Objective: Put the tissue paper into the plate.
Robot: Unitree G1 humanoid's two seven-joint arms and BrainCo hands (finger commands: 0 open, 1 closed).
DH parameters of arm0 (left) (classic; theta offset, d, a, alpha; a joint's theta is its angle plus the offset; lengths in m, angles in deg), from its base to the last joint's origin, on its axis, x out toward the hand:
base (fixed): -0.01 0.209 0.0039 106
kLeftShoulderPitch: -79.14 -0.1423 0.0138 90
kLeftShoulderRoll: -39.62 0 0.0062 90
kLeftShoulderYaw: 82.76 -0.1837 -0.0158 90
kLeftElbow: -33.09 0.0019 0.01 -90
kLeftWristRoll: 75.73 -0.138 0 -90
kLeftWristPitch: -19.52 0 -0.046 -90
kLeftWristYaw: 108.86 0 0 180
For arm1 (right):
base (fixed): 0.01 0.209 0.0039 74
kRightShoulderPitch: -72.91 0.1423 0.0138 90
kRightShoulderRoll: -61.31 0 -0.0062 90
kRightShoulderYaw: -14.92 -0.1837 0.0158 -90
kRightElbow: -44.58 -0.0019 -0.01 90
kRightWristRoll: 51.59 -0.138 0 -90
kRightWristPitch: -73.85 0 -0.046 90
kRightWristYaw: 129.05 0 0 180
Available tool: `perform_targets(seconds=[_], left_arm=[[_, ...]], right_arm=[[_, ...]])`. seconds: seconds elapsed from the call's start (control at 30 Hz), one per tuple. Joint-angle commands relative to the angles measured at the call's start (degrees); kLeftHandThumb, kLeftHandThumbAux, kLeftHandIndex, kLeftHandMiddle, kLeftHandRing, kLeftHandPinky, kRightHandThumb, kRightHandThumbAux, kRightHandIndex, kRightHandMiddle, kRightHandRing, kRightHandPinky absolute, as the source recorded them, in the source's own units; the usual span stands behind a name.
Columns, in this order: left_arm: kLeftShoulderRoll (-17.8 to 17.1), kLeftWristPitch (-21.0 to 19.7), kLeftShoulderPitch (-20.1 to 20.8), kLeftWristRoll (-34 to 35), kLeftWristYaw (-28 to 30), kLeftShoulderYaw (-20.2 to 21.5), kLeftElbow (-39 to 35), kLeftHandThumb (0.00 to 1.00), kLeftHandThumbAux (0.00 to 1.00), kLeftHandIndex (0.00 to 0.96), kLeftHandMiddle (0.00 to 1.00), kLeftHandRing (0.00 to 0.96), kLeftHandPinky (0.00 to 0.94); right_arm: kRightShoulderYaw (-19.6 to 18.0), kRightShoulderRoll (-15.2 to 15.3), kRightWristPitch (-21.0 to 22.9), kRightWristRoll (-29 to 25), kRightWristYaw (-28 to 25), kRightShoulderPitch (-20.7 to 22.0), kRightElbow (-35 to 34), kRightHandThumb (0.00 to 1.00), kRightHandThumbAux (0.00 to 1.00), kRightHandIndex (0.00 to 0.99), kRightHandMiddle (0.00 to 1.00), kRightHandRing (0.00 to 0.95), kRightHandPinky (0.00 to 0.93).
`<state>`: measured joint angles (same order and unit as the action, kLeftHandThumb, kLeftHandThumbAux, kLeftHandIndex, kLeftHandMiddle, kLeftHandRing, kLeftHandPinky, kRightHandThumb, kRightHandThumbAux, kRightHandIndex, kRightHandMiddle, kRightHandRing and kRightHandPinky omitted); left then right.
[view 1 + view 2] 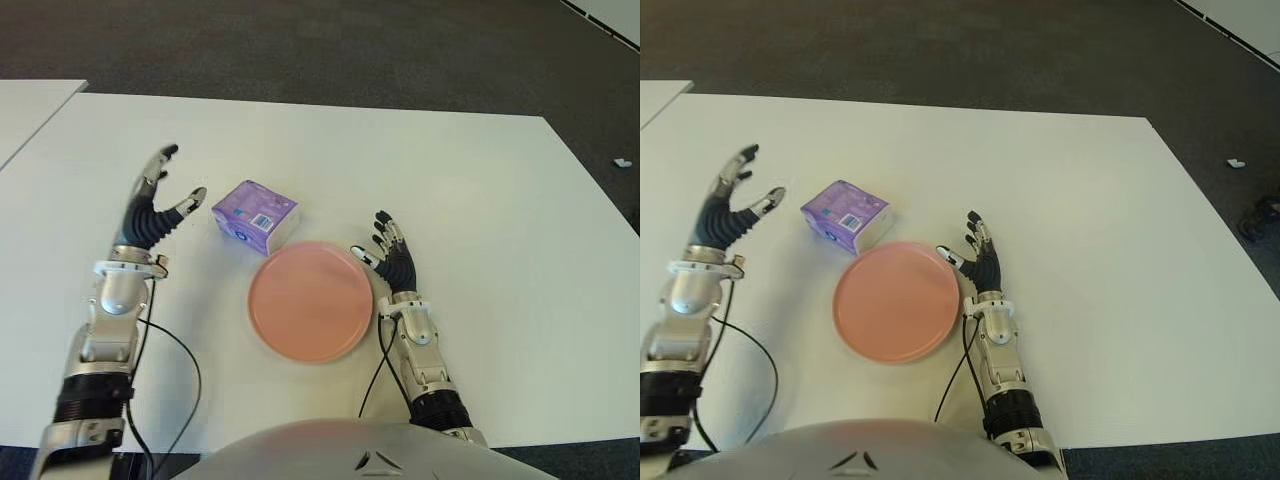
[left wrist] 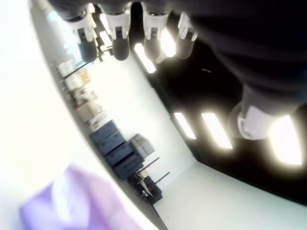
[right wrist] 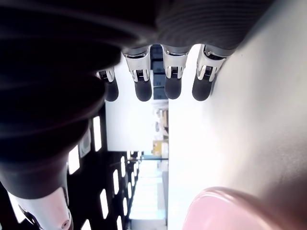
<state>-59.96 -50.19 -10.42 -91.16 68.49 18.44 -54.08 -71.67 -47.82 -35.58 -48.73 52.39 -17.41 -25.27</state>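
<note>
On the table (image 1: 480, 180), the tissue pack (image 1: 256, 217) lies just behind the plate (image 1: 311, 300), toward the left edge.

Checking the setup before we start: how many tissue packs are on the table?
1. The purple tissue pack lies just behind the pink plate, right of the open left hand. None appears hidden.

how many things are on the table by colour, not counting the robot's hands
purple: 1, the tissue pack
pink: 1, the plate
total: 2, both on the white table. The pack lies beside the plate, not in it. The left hand and right hand are open and hold nothing.
</note>
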Motion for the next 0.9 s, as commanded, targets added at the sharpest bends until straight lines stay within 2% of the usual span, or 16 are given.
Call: perform_targets(seconds=[0.03,0.17,0.37,0.47,0.6,0.73,0.9], left_arm=[[-3.45,0.69,2.38,-6.02,-1.54,-0.51,-0.6,0.016,0.483,0.0,0.0,0.0,0.0],[-4.85,1.77,4.62,-8.42,-2.83,-1.31,0.51,0.015,0.467,0.0,0.0,0.0,0.0],[-7.18,1.18,8.99,-13.28,-3.94,-3.24,2.58,0.028,0.43,0.0,0.0,0.0,0.0],[-9.85,0.98,11.19,-19.64,-6.11,-5.22,4.52,0.029,0.406,0.0,0.0,0.0,0.0],[-13.31,0.0,13.76,-28.49,-9.56,-8.62,6.97,0.032,0.357,0.0,0.0,0.0,0.0],[-16.1,0.74,16.67,-35.63,-14.21,-12.71,10.03,0.039,0.334,0.0,0.0,0.0,0.0],[-19.41,4.42,24.4,-46.7,-23.52,-22.14,19.07,0.035,0.309,0.0,0.0,0.0,0.0]], right_arm=[[-0.1,-0.23,1.72,0.0,0.14,-2.05,4.49,0.098,0.749,0.0,0.012,0.015,0.041],[-0.17,-0.29,1.31,-0.07,0.22,-1.61,5.3,0.096,0.746,0.0,0.01,0.014,0.041],[-0.41,-0.46,0.76,-0.38,0.35,-1.14,6.18,0.099,0.747,0.0,0.01,0.014,0.045],[-0.48,-0.48,0.52,-0.47,0.4,-0.82,6.7,0.1,0.744,0.0,0.01,0.015,0.045],[-0.45,-0.48,0.04,-0.59,0.34,-0.68,7.06,0.099,0.741,0.0,0.011,0.015,0.044],[-0.45,-0.39,-0.5,-0.59,0.34,-0.37,7.69,0.095,0.738,0.0,0.012,0.015,0.042],[-0.38,-0.27,-1.21,-0.35,0.41,-0.07,8.31,0.083,0.734,0.0,0.017,0.019,0.044]])
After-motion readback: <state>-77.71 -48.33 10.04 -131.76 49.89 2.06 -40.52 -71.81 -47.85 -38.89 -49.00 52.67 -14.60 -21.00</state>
